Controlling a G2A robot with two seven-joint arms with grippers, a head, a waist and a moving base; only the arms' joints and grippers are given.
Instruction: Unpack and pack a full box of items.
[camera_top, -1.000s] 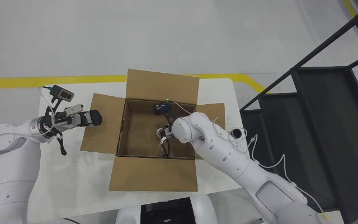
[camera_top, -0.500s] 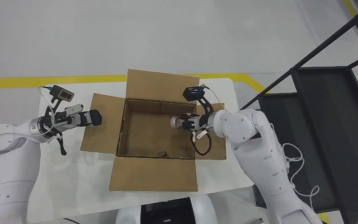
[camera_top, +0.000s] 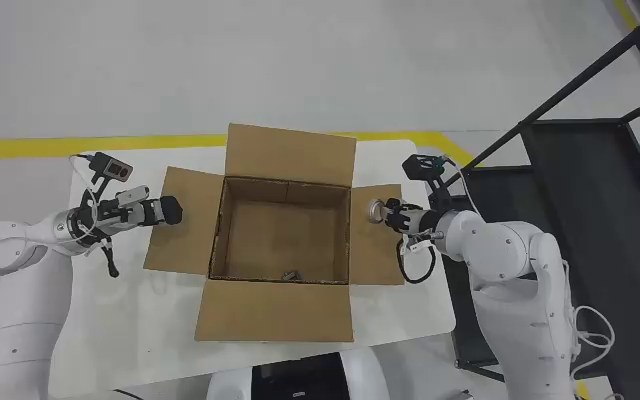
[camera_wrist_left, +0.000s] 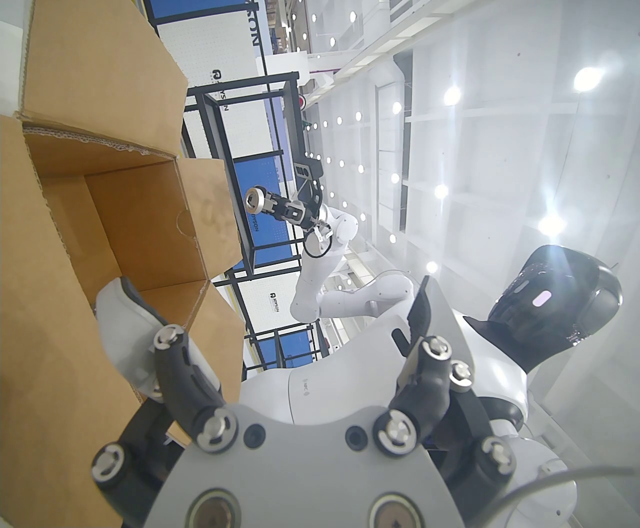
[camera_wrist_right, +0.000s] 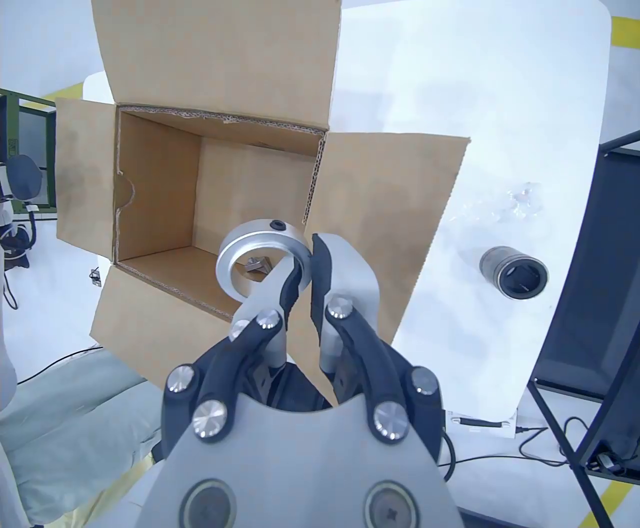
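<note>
White tabletop (camera_top: 130, 300) carries an open cardboard box (camera_top: 290, 155) at its middle, flaps spread, with one small metal piece (camera_wrist_right: 257, 263) lying on its floor. The right gripper (camera_wrist_right: 306, 262) hangs above the box's right flap, toward the tabletop's right edge, fingers clenched on a metal collar ring (camera_wrist_right: 260, 232) pinched at one thin stretch of its rim. A dark cylindrical bearing (camera_wrist_right: 513, 273) lies on bare tabletop near the right edge, with a scrap of clear plastic (camera_wrist_right: 520, 200) near it. The left gripper (camera_top: 168, 210) sits beside the left flap, fingers spread and holding nothing. With so little rim gripped, the ring could pivot or slip. Let go above the sloping flap, it would likely slide back into the box, and set down on edge it might roll off the right edge.
</note>
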